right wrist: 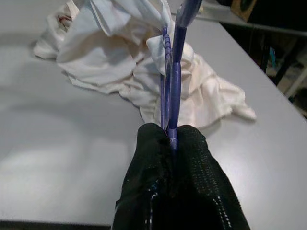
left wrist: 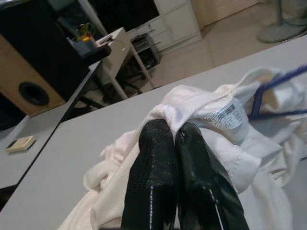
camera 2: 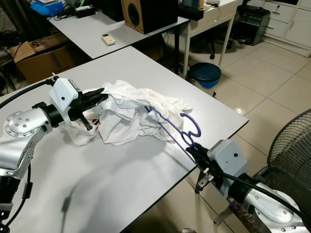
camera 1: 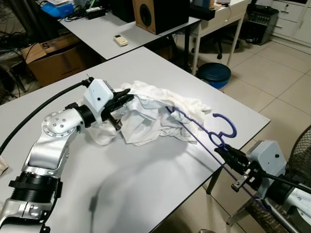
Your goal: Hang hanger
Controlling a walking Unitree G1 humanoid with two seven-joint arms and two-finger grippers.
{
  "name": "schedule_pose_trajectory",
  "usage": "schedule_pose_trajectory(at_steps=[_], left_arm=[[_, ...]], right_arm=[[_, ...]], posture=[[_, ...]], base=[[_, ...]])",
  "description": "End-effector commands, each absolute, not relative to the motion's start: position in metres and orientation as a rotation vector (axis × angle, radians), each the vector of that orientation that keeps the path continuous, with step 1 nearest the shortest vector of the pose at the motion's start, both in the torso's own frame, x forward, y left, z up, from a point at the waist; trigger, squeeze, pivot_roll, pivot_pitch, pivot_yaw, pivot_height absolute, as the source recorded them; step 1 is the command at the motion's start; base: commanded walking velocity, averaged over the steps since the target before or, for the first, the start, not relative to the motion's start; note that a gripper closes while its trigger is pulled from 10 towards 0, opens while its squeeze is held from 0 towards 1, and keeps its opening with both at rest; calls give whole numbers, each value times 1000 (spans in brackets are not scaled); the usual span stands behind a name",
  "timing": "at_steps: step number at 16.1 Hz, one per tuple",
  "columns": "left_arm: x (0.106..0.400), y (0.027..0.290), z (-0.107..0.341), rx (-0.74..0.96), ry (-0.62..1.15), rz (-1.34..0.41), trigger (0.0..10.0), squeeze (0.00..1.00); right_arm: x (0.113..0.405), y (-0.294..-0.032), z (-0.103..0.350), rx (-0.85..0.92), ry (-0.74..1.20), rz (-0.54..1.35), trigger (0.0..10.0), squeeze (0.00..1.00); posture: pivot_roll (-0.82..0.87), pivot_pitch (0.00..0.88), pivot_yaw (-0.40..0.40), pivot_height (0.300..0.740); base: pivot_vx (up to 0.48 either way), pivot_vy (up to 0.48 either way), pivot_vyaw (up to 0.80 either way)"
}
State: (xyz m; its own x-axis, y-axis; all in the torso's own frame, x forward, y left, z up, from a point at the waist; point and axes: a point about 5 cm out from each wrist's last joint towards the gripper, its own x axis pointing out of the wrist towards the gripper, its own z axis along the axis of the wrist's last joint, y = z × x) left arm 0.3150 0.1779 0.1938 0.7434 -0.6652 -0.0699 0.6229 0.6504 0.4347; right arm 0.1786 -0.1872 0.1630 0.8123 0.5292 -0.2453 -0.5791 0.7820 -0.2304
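The left gripper (left wrist: pixel 173 132) has its fingers (left wrist: pixel 153 158) clenched on a fold of the white shirt (camera 1: pixel 150 116), near the collar where a small printed label (left wrist: pixel 228 115) shows. In the left eye view this gripper (camera 1: pixel 124 97) sits left of centre, at the left edge of the crumpled cloth. The right gripper (right wrist: pixel 170 134) has its fingers (right wrist: pixel 201 158) pressed together on the thin bar of the purple hanger (right wrist: pixel 175 72). In the left eye view this gripper (camera 1: pixel 223 153) is at the lower right of the frame, just past the table's near right edge.

The hanger (camera 1: pixel 214 128) runs from those fingers up and to the left into the shirt, its hook curling free near the table edge. The shirt lies in a heap at the middle of the grey table (camera 1: pixel 146 194). A second table (camera 1: pixel 102 31) stands at the upper left with a remote control (camera 1: pixel 120 40) and a speaker (camera 1: pixel 150 14) on it. A blue stool (camera 1: pixel 214 74) is on the tiled floor, and a fan (camera 2: pixel 291 160) sits at the right edge.
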Motion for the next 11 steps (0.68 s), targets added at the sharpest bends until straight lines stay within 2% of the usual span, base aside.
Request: schedule_pose_trajectory(at_steps=[1, 2, 4, 6, 9, 10, 11], left_arm=[[320, 182, 200, 476, -120, -686, 0, 0], [321, 181, 201, 473, -123, -684, 0, 0], [322, 177, 200, 459, -127, -695, 0, 0], [325, 177, 199, 467, -119, -692, 0, 0], [334, 177, 204, 477, -133, -657, 0, 0], [335, 176, 206, 476, -137, -651, 0, 0], [337, 174, 206, 476, -138, -651, 0, 0]], right_arm=[[181, -181, 173, -357, 117, 618, 10000, 0], [183, -181, 173, -385, 112, 603, 10000, 0], [201, -192, 177, -519, 53, 429, 10000, 0], [203, -190, 181, -514, 40, 413, 10000, 0], [204, -200, 171, -643, 111, 333, 10000, 0], [204, -201, 171, -632, 104, 319, 10000, 0], [201, -195, 172, -606, 95, 384, 10000, 0]], posture=[[-218, 33, 118, 740], [-219, 33, 118, 740], [-220, 35, 125, 740], [-220, 36, 136, 740], [-216, 34, 152, 740], [-216, 34, 152, 740], [-215, 33, 154, 740]], base=[[0, 0, 0], [0, 0, 0], [0, 0, 0], [0, 0, 0], [0, 0, 0], [0, 0, 0], [0, 0, 0]])
